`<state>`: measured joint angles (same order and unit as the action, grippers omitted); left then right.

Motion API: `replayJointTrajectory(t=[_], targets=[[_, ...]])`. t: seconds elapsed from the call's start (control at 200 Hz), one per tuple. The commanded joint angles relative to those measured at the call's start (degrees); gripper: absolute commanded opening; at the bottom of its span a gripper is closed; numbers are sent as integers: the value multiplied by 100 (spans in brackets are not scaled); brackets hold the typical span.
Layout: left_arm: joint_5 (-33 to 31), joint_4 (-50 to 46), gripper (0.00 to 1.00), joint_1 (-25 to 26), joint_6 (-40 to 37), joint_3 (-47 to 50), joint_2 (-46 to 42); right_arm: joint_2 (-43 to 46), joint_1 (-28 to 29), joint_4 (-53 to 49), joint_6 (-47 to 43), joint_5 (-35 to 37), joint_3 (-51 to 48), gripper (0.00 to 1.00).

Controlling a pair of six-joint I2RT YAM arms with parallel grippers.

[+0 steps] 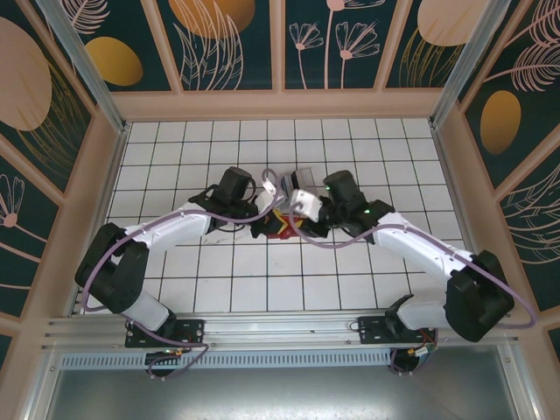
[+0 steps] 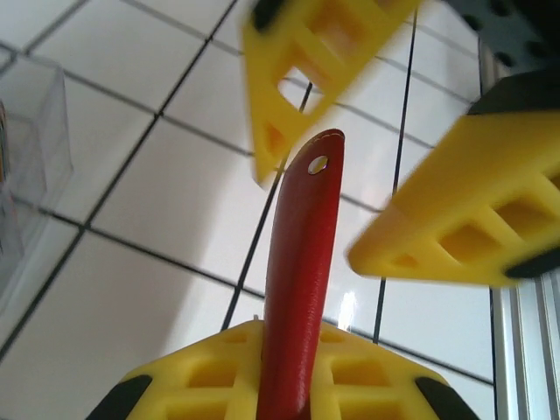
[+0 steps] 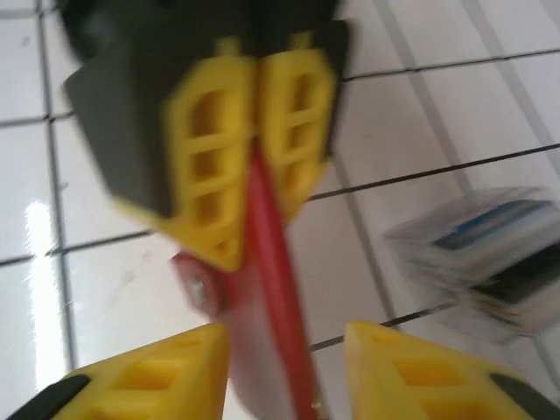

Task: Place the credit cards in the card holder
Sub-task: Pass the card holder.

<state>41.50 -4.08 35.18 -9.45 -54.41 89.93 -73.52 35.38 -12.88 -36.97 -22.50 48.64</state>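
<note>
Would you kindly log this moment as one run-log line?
left end effector: shut on red folding card holder | right end effector: open around its flap | blue credit cards: in clear plastic box

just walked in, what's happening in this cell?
The left pincer is shut on the red card holder and holds it edge-on. The right pincer faces it, open, with one finger on either side of the holder's free end. The credit cards lie stacked in a clear box off to the side, none picked up yet.
</note>
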Motion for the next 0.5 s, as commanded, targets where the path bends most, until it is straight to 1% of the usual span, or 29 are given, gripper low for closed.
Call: replayJointTrajectory(t=[0.0,0.11,0.17,0.225,0.28,0.32,0.325,0.345,0.425,0.495], targets=[[12,1689,0,38,1530,341,-185,561,-370,1505,2096,-400,-631,53],[-974,3308,0,40,2930,917,-199,860,-369,2225,3758,116,-1101,53],[-1316,3969,0,38,3351,1164,-204,967,-373,2635,4529,226,-1378,53],[-1600,4434,0,38,3598,1326,-182,942,-372,2861,5226,137,-1431,55],[-1794,4688,0,41,3769,1380,-126,786,-370,2582,5948,329,-1242,55],[-1817,4791,0,33,3835,1368,-84,635,-369,2258,6457,522,-1055,55],[-1814,4801,0,33,3836,1361,-78,610,-450,2226,6510,525,-1030,55],[-1787,4825,0,38,3838,1341,-58,526,-531,2146,6666,477,-966,55],[-1730,4732,0,37,3829,1221,-1,170,-549,2079,7347,176,-745,54],[-1962,4731,0,41,3967,1232,-27,-228,-587,1559,8213,122,-389,53]])
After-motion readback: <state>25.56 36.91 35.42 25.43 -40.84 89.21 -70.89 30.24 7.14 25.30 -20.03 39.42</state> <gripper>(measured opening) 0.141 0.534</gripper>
